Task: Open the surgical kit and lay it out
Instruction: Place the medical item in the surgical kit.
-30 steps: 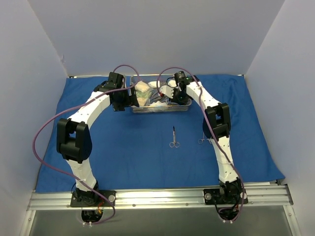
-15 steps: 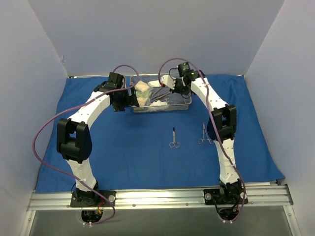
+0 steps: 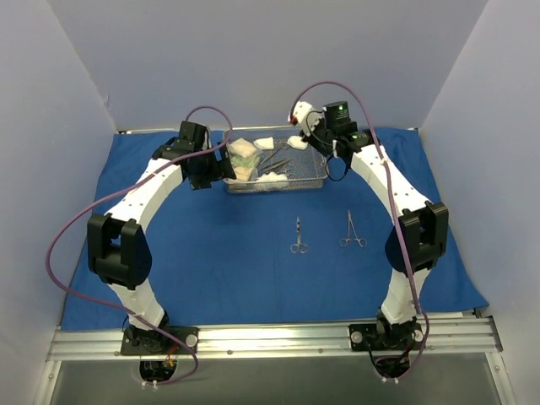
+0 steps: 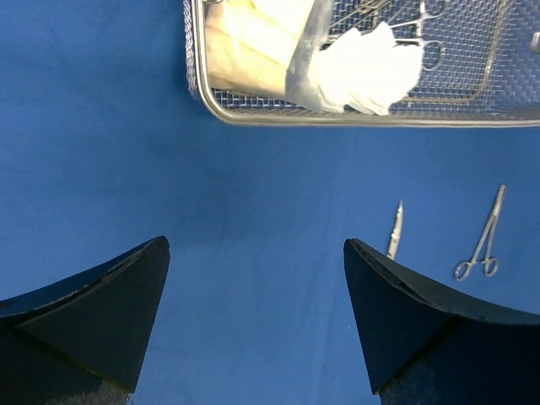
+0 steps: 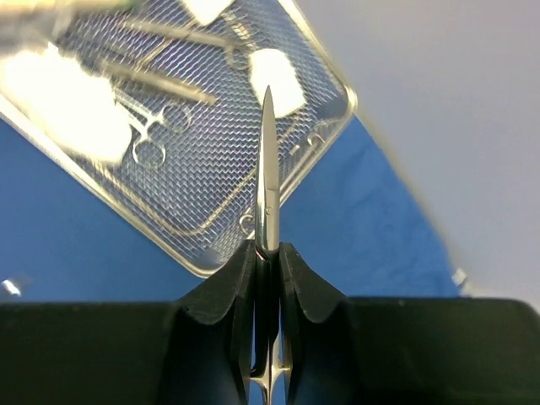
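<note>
The right tool [image 5: 268, 253] grips a pointed steel instrument [image 5: 267, 160] above the wire-mesh tray [image 3: 275, 187]; the left tool [image 4: 256, 245] hangs wide and empty beside the tray. Next, the instrument probably goes onto the blue cloth [image 3: 211, 253], alongside the two laid-out instruments [image 3: 299, 238].

The right tool [image 5: 268, 250] has lifted out of the wire-mesh tray [image 3: 275, 190], clamping scissors [image 5: 267, 160].

Bare drape [image 3: 253, 216] between mesh tray [image 3: 274, 188] and two instruments [image 3: 299, 237] [image 3: 352, 230]
</note>
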Controlling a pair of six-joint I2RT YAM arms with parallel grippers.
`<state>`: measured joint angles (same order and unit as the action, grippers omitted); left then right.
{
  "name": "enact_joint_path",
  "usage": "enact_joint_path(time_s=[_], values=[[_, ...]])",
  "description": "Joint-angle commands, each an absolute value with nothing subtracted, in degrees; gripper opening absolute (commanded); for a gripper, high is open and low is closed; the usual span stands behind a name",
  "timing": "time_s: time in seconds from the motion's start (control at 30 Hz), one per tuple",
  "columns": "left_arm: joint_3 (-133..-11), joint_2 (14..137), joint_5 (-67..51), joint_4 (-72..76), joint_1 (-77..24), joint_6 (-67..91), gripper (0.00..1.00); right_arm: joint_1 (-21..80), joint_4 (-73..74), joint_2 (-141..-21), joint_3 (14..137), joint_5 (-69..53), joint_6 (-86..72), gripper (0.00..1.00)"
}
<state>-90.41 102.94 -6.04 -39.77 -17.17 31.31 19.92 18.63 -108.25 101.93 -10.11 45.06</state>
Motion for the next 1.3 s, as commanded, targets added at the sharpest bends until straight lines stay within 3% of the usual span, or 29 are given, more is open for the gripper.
enact_joint_path(time_s=[0.0, 0.13, 0.23, 0.57, 0.8, 1.27], values=[[-88.9, 96.3, -3.9, -41.6, -17.1, 33.6, 0.94, 21.0, 0.9, -99.5, 95.4, -1.5, 19.9, 0.00], [-86.3, 92.6, -2.6, -43.4, -16.8, 35.9, 0.94, 29.2, -2.6, -94.8, 88.9, 21.5, 1.6, 0.00], [-84.4, 90.6, -2.1, -44.4, -16.4, 37.4, 0.94, 34.7, -0.4, -93.5, 86.5, 31.0, -8.2, 0.00], [-77.0, 83.9, -2.4, -45.4, -15.9, 38.7, 0.94, 49.0, 5.8, -90.8, 77.8, 46.8, -27.8, 0.00], [-74.5, 79.4, -0.5, -47.7, -15.5, 38.4, 0.94, 53.7, 2.8, -91.5, 71.5, 44.1, -37.0, 0.00], [-70.5, 74.1, 1.4, -50.1, -13.7, 37.3, 0.94, 59.4, 11.2, -104.7, 76.6, 50.9, -43.7, 0.00]])
